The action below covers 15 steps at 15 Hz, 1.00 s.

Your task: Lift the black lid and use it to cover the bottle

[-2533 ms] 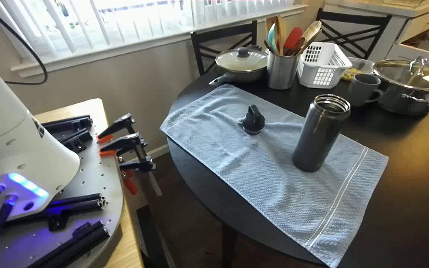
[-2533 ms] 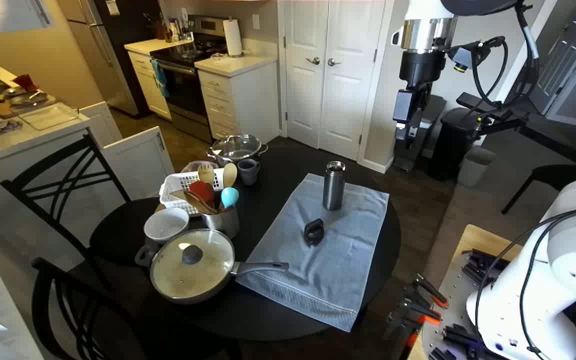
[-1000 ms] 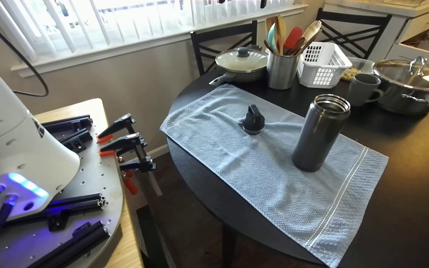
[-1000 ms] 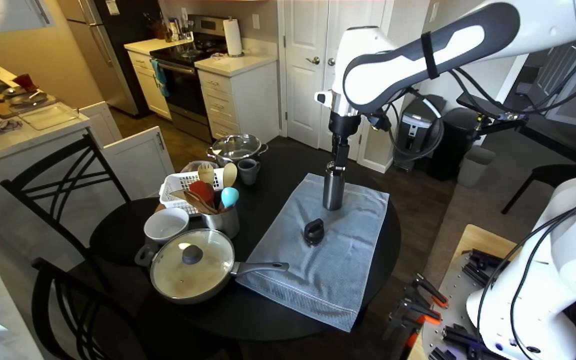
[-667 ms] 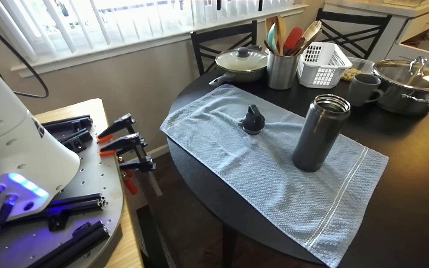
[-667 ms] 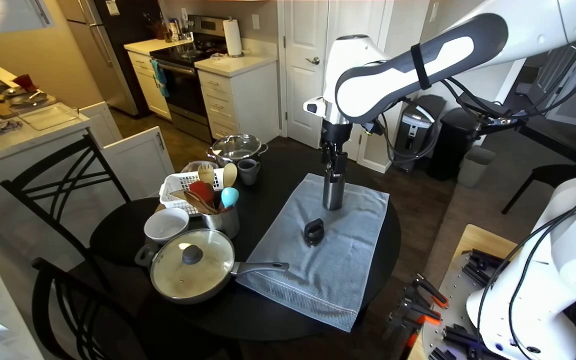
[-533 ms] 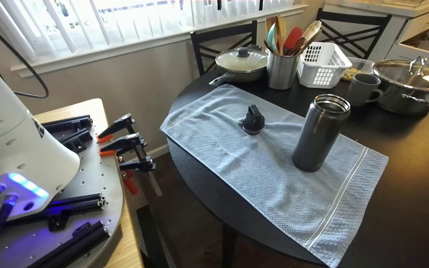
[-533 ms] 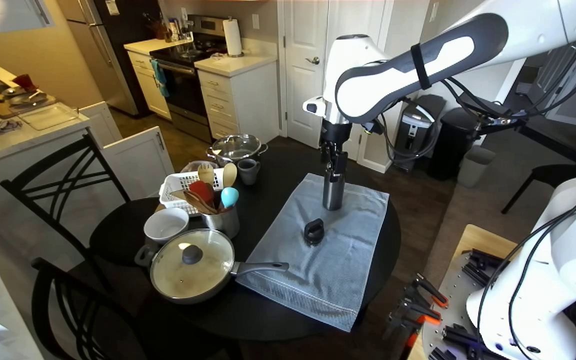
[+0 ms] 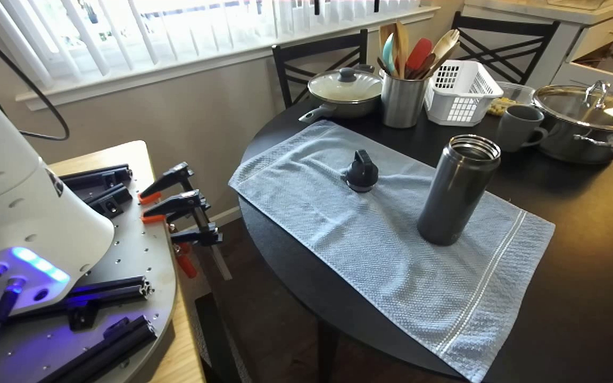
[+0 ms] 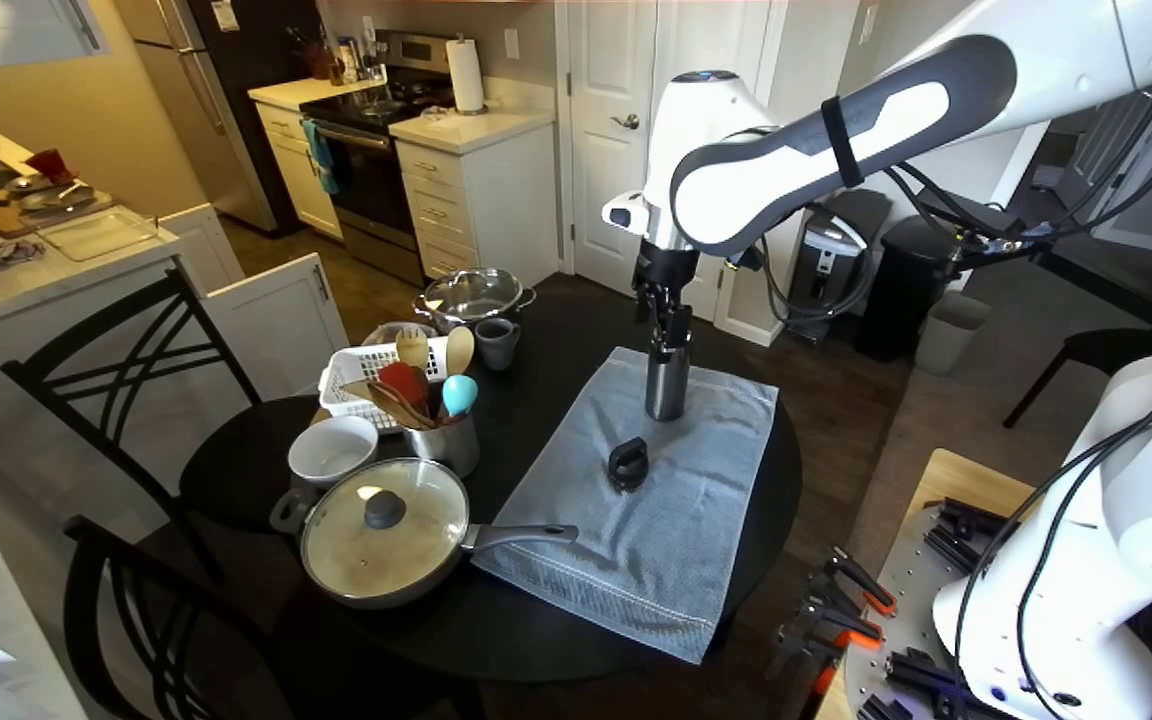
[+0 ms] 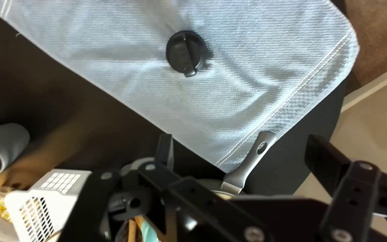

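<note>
The black lid with a raised loop handle lies upright on the blue-grey towel in both exterior views point(image 9: 362, 174) point(image 10: 628, 464) and in the wrist view point(image 11: 184, 53). The dark grey bottle stands upright and uncovered on the same towel point(image 9: 455, 194) point(image 10: 667, 388); it is out of view in the wrist view. My gripper point(image 11: 240, 144) is wide open and empty, with fingers point(image 11: 164, 149) far apart. It hangs high above the table; only its fingertips show at the top of an exterior view point(image 9: 347, 6). In an exterior view the gripper point(image 10: 671, 335) hides the bottle's top.
The towel point(image 9: 333, 229) lies on a round black table point(image 9: 594, 255). Along its far side stand a lidded pan point(image 9: 346, 90), a utensil holder point(image 9: 403, 101), a white basket point(image 9: 458, 98), a grey mug point(image 9: 516, 130) and a large pot point(image 9: 572, 141). The pan's handle point(image 11: 247, 164) reaches onto the towel.
The arm has swung from off the table's side to over the table and come lower. In the last half second it has barely shifted. The lid and bottle have not moved.
</note>
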Tool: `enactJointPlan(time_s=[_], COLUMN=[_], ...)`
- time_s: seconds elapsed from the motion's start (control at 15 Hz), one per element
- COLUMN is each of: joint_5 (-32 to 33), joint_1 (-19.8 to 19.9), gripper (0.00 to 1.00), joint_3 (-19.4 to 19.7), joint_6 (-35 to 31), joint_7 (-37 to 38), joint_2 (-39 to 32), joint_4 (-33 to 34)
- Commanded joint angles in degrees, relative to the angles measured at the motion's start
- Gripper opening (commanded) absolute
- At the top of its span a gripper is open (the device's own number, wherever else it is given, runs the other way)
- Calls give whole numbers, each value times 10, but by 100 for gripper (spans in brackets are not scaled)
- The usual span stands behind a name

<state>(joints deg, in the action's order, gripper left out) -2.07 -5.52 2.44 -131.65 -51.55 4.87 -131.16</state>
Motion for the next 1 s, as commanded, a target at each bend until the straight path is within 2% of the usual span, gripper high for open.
enactJointPlan(time_s=[0.0, 0.27, 0.4, 0.47, 0.6, 0.93], joint_5=[61, 70, 51, 28, 24, 67], joint_1=[6, 9, 24, 43, 93, 164], gripper=[100, 100, 100, 100, 100, 100], joint_3=[-24, -37, -53, -72, -107, -127], joint_6=[-152, -335, -377, -380, -359, -367], joint_7=[5, -27, -42, -58, -72, -84], joint_2=[-26, -123, -185, -212, -269, -339], joint_4=[-38, -70, -74, -70, -49, 10])
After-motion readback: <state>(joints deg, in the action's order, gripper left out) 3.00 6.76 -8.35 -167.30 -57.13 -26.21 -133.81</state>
